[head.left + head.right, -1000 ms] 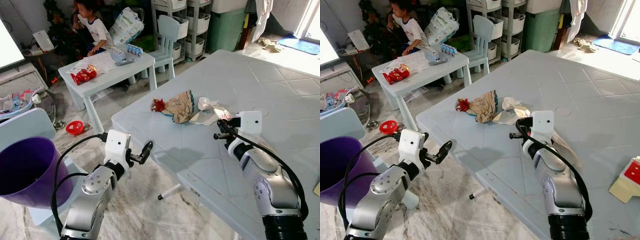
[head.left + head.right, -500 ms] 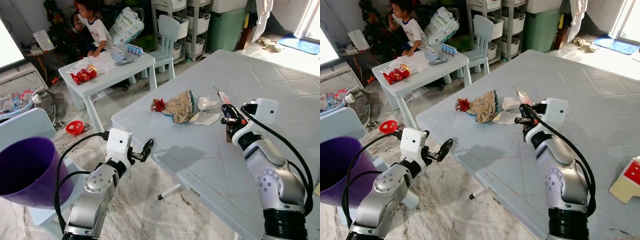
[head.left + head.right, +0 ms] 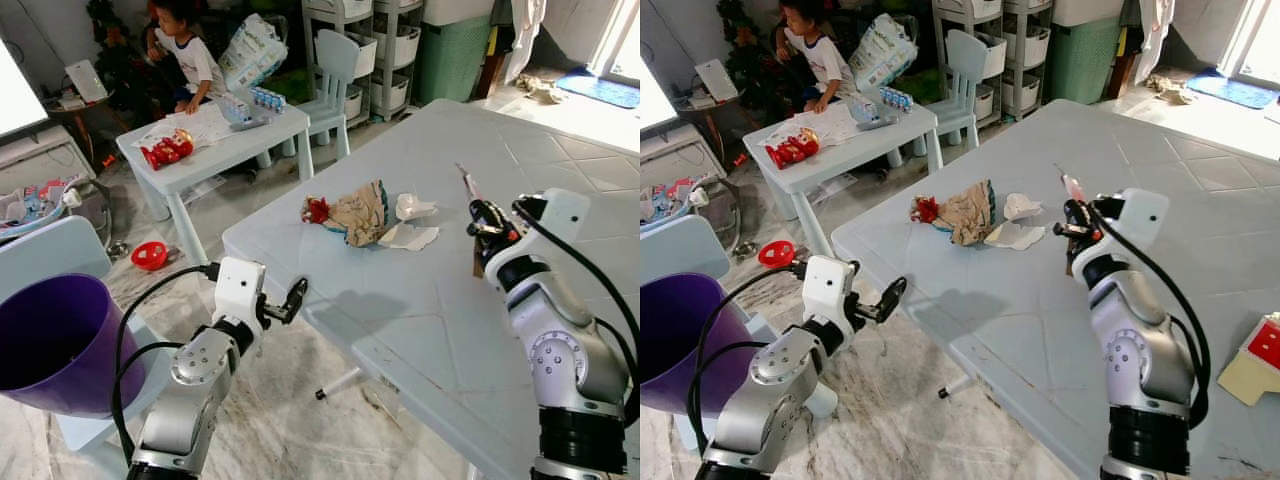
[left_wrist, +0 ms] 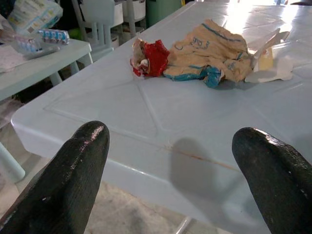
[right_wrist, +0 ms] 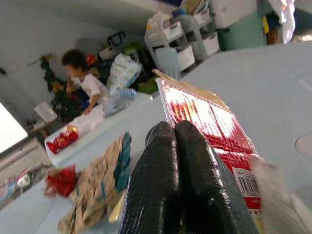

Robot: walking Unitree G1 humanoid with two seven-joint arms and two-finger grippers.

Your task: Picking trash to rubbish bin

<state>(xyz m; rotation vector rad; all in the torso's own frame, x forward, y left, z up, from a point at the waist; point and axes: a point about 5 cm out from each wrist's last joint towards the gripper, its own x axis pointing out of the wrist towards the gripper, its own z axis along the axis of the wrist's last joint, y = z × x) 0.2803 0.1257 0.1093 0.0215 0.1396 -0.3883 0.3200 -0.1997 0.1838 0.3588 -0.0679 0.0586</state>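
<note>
Left gripper (image 3: 283,303): lower left of centre in the eye views, held off the table's near-left edge, above the floor; fingers spread apart, nothing between them. The wrist view looks between its two fingers (image 4: 73,165) across the table top at the trash.
Bin (image 3: 45,340): purple, at the lower left edge of the frame, on the seat of a pale blue chair, well apart from the table; open mouth facing up.
Floor (image 3: 290,420): marbled tile, lower middle.
Table (image 3: 420,320): pale blue, fills the centre and right of the frame.
Right gripper (image 3: 481,222): right of centre, raised above the table; fingers pressed together on a wrapper.
Wrapper (image 5: 209,129): red and foil, flat, pinched at its lower part and sticking up past the fingertips (image 5: 168,134); in the eye views it shows as a thin strip (image 3: 1068,184) above the gripper.
Paper scraps (image 3: 408,236): white, lying on the table in the middle of the frame, left of the right gripper and apart from it.
Brown bag (image 3: 362,211): crumpled, with blue trim, touching the scraps on their left.
Red wad (image 3: 317,209): just beside the bag's left end, near the table's far-left edge.
Red box (image 3: 1258,362): right edge of the right eye view, on the table.
Small table (image 3: 215,140): upper left, with a red toy (image 3: 166,150) and papers on it.
Child chair (image 3: 335,62): pale blue, behind the small table.
Person (image 3: 180,40): seated in the upper left corner.
Drawers (image 3: 375,40): white units along the top centre.
</note>
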